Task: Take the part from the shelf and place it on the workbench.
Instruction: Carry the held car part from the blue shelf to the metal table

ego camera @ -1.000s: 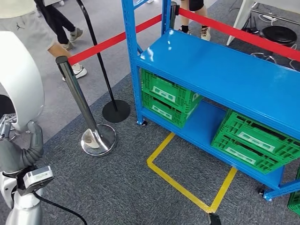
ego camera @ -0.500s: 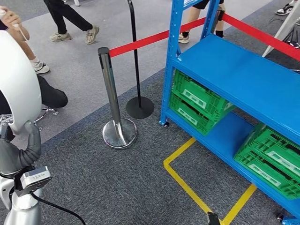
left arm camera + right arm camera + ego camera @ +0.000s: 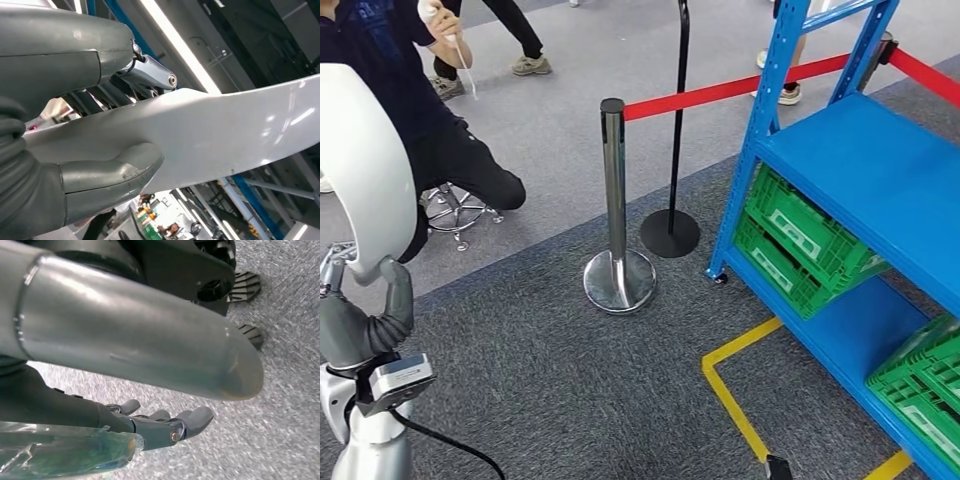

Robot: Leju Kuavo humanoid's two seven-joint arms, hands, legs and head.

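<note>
One big change: the whole head view swings left, so the camera turns and the things stay put. The shelf [image 3: 878,170] slides from frame centre to the right edge, and the chrome post [image 3: 614,200] moves to centre. Likely meaning: pick done, robot turning off the shelf to carry toward the workbench; placing not yet done.

Left to right, counted:
- One part [image 3: 354,170], white and curved, far left of frame and off the shelf, gripped by the left hand [image 3: 392,305]. In the left wrist view the thumb and fingers clamp it on both faces.
- One seated person [image 3: 403,100] upper left, on one stool [image 3: 456,210].
- One chrome post and one black post [image 3: 678,120], centre.
- One red belt [image 3: 712,92] across the top.
- One yellow tape outline [image 3: 731,385], lower centre-right.
- One blue shelf with two stacks of green crates, one right of centre [image 3: 795,235], one lower right [image 3: 924,385].

Right hand [image 3: 158,427] hangs over carpet, fingers [image 3: 196,417] loosely extended, grasping nothing.
</note>
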